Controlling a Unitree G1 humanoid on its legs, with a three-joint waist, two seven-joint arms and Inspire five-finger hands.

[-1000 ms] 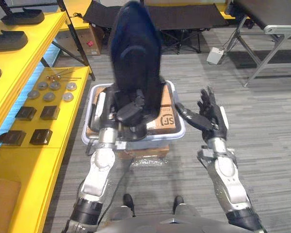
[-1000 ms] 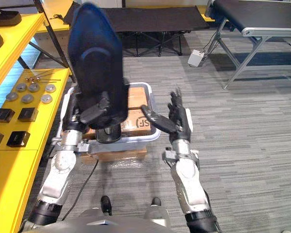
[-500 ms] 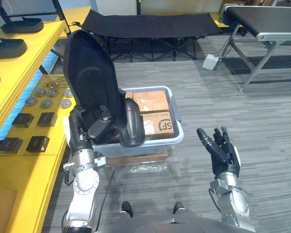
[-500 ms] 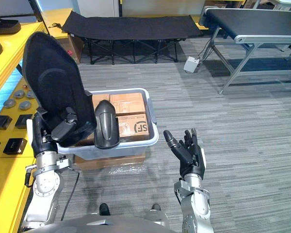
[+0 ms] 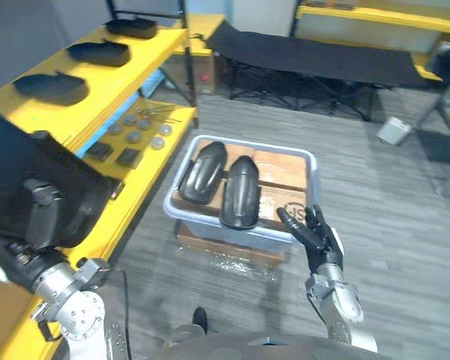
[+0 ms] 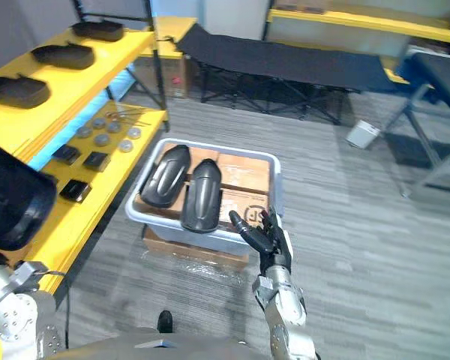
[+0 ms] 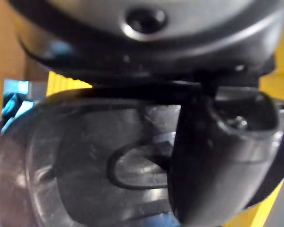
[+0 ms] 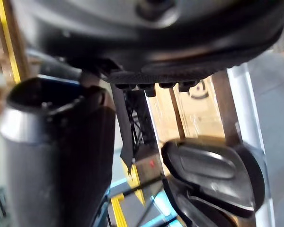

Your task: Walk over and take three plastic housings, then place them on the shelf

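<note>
Left eye view: left hand [image 5: 40, 217] clutches a black housing [image 5: 15, 171] just beside the yellow shelf [image 5: 120, 71] on its left; right hand [image 5: 316, 231] hangs spread and empty near two housings [image 5: 238, 191] in the bin [image 5: 232, 234].

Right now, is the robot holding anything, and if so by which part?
Yes. Its left hand grips a large black plastic housing by the lower end, the one nearest the robot. The right hand is open and holds nothing.
</note>
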